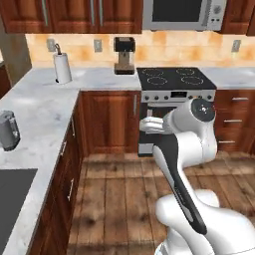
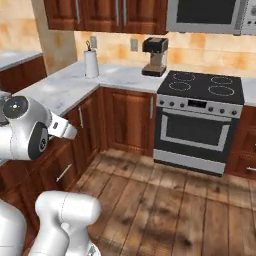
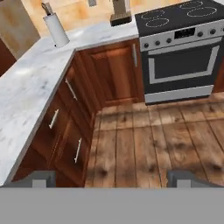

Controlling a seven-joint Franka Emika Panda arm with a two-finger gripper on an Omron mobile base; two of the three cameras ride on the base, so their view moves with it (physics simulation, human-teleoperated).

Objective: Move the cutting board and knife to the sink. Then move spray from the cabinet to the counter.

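Marble counter (image 3: 35, 87) runs bare to the left of my wide-open, empty gripper (image 3: 111, 177), which hangs over the wooden floor (image 3: 144, 140), so I judge I'm at the search step and must drive on to find the cutting board and knife.

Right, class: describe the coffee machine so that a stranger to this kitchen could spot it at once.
Find the black stovetop on the back wall. Just to its left, on the white marble counter, stands the coffee machine: a boxy black-topped unit, unlike the white paper towel roll further left.
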